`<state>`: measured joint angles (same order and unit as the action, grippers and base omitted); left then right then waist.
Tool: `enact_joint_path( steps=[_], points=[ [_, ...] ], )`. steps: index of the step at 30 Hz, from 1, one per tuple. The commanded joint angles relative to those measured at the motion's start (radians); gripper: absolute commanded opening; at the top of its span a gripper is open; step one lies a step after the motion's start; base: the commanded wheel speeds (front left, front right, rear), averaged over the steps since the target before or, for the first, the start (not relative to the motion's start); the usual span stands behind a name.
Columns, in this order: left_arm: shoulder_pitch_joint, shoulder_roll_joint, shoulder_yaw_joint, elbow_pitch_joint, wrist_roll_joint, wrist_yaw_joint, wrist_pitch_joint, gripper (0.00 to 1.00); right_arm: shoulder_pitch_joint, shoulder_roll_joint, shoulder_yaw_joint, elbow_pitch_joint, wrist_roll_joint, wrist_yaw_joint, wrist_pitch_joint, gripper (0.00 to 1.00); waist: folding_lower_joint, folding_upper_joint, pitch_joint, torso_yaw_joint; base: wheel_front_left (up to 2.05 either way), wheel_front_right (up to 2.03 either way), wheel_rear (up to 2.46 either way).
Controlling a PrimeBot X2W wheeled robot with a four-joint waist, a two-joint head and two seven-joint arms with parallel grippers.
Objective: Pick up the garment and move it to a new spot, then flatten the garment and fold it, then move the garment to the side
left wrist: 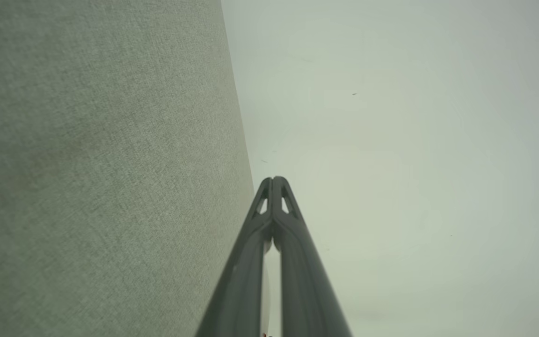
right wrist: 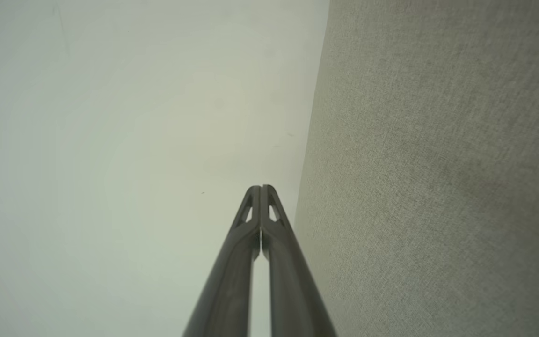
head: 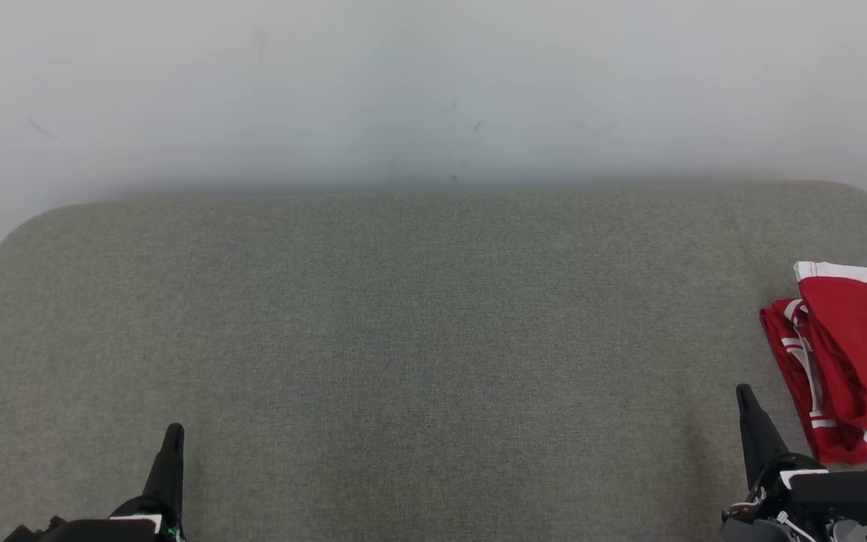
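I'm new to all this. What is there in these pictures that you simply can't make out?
- Red garment: the head view's right edge cuts it off, so its kind and full shape are unknown.
- Left pincer and right pincer: the head view's bottom edge cuts off their arms.
- Grey padded surface: its front runs past the head view's bottom edge.

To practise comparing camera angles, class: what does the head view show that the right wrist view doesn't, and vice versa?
Head view: the red-and-white garment at the right edge of the grey cushion, and the left end effector. Right wrist view: the right end effector close up, fingers pressed together, holding nothing. Shared: the grey cushion, the pale wall, the right end effector.
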<state>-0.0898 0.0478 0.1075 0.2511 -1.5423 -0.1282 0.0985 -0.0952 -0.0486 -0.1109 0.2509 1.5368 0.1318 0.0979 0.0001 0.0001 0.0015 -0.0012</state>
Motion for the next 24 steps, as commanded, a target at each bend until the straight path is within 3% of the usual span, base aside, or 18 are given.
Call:
enact_joint_path(
  steps=[1, 10, 24],
  points=[
    [-0.019, 0.004, 0.004, -0.005, -0.015, -0.004, 0.002, 0.00, -0.010, -0.003, -0.003, -0.005, 0.019, -0.002, 0.005, 0.00, -0.0001, -0.0001, 0.000, 0.000, 0.00, 0.00, 0.00],
    [-0.025, 0.004, 0.009, -0.008, -0.073, -0.004, 0.019, 0.00, -0.018, -0.003, -0.004, -0.009, 0.080, -0.002, 0.018, 0.00, -0.0001, -0.0001, 0.002, 0.001, 0.00, 0.00, 0.00],
    [-0.025, 0.004, 0.008, -0.008, -0.073, -0.004, 0.017, 0.00, -0.017, -0.003, -0.004, -0.007, 0.077, -0.002, 0.019, 0.00, -0.0001, -0.0001, 0.002, 0.001, 0.00, 0.00, 0.00]
  ],
)
